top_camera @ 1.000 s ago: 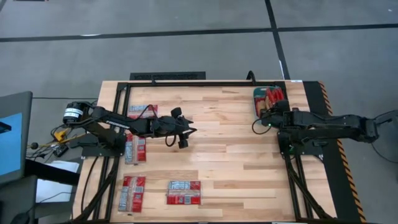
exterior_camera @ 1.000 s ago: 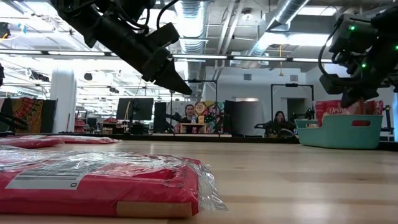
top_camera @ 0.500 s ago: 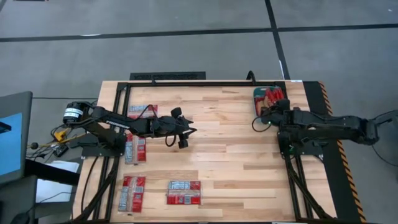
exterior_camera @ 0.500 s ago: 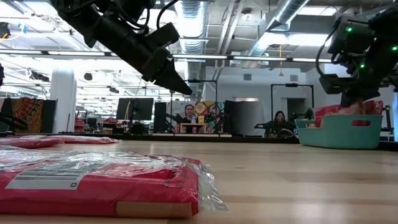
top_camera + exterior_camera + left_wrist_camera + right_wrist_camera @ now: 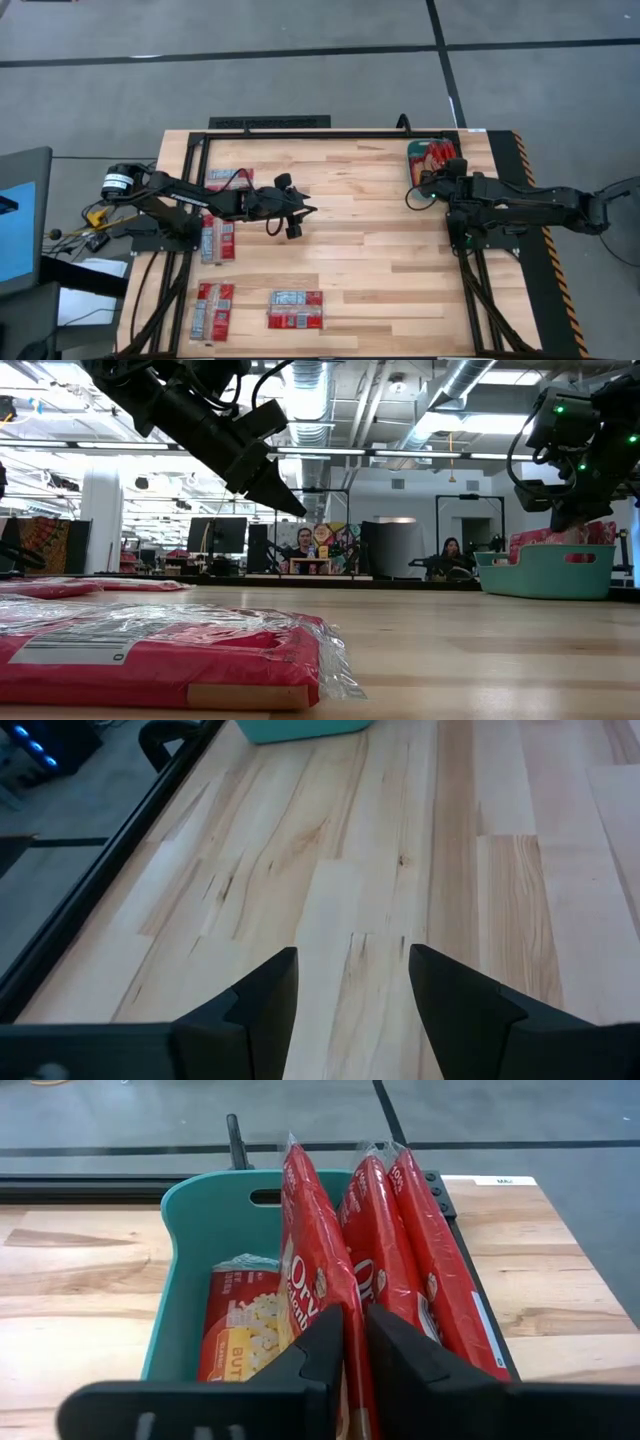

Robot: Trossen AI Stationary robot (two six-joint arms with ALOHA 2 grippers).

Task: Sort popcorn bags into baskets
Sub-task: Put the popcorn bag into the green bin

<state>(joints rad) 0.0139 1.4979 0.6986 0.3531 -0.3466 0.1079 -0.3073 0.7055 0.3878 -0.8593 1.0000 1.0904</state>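
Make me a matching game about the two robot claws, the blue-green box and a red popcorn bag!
1. teal plastic bin
2. left gripper
3. right gripper
4. flat red wrapped popcorn packet

A. lying on the wooden table
B. holds upright red packets
C. over bare wood, jaws open
D. at the bin's upright packets

Pairs: 1-B, 2-C, 3-D, 4-A

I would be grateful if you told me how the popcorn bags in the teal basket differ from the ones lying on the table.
The bags in the basket mostly stand on edge, packed side by side, with one lying flat at the bottom; the bags on the table lie flat and apart. The basket bags sit just ahead of the right gripper, the table bags on the left arm's side. All are red packets.
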